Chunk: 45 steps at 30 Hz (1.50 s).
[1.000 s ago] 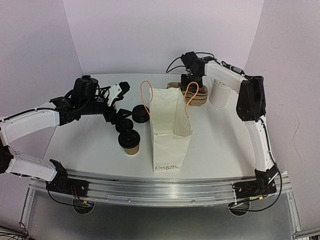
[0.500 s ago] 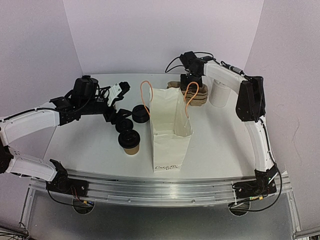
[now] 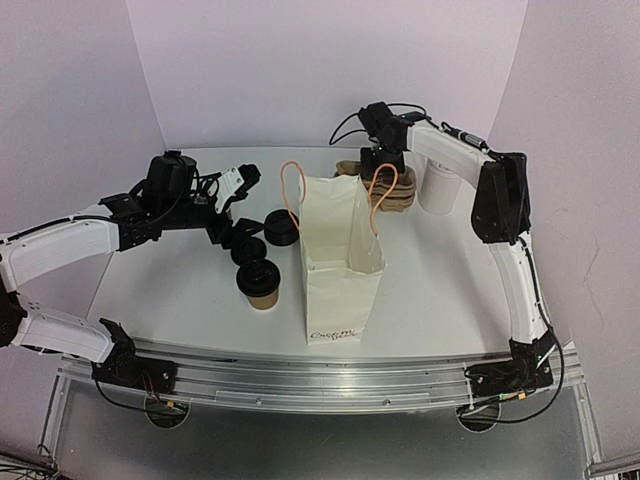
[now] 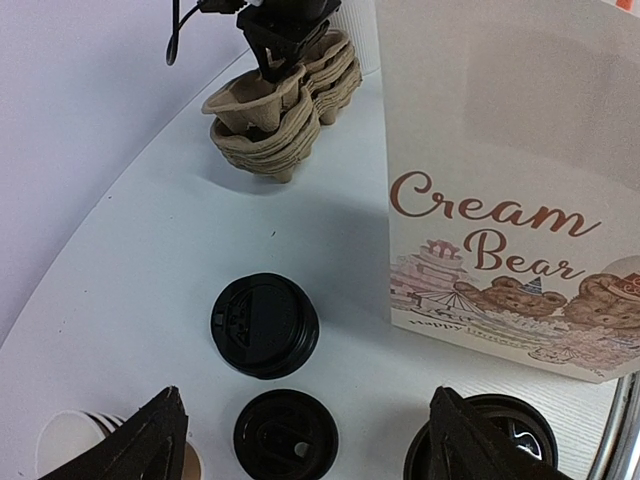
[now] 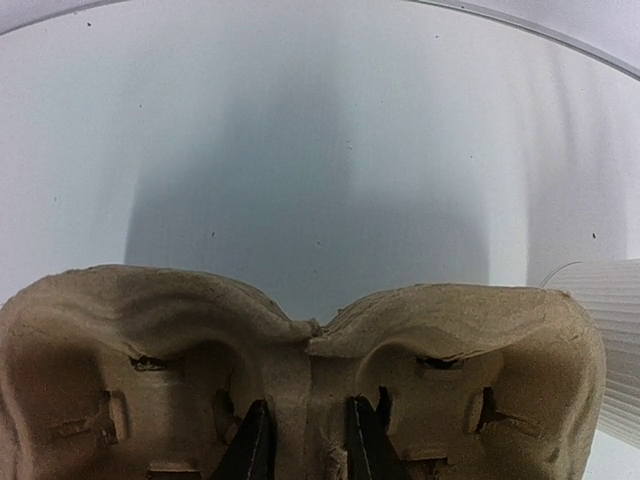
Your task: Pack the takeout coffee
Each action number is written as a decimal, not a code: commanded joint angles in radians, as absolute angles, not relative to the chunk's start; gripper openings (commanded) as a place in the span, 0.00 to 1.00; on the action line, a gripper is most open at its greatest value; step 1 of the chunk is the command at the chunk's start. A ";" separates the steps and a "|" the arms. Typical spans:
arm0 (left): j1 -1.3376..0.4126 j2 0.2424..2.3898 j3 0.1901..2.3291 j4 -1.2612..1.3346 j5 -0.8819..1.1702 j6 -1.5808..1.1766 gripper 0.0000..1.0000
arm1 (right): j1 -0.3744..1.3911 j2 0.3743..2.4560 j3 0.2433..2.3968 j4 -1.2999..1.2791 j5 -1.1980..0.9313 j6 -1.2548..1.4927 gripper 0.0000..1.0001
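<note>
The takeout coffee (image 3: 261, 284), a brown cup with a black lid, stands left of the white paper bag (image 3: 341, 262). In the left wrist view only its lid (image 4: 522, 428) shows, at the bottom right behind one finger. My left gripper (image 3: 236, 236) is open and empty above the lids, its jaws spread wide (image 4: 305, 452). My right gripper (image 3: 384, 166) is shut on the centre ridge of the top pulp cup carrier (image 5: 300, 370), on the carrier stack (image 3: 397, 192) behind the bag.
A stack of black lids (image 4: 265, 325) and a single lid (image 4: 286, 435) lie between the coffee and the back. Lidless cups (image 4: 68, 448) stand under my left finger. A white ribbed cup stack (image 3: 438, 187) stands right of the carriers. The bag stands open with orange handles.
</note>
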<state>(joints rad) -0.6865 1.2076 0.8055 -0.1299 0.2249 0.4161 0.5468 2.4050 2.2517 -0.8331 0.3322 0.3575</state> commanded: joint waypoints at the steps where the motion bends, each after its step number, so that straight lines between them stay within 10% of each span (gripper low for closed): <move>1: -0.689 1.204 0.822 -0.101 0.236 0.422 0.83 | 0.553 2.348 2.278 -0.839 0.351 0.350 0.20; 35: -0.689 1.209 0.819 -0.109 0.250 0.428 0.83 | 0.577 2.330 2.302 -0.845 0.427 0.304 0.28; 45: -0.689 1.207 0.815 -0.110 0.250 0.428 0.83 | 0.577 2.335 2.301 -0.846 0.429 0.305 0.17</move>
<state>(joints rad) -0.6865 1.2079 0.8055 -0.1303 0.2344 0.4198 0.5724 2.3974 2.2650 -0.8353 0.4144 0.3072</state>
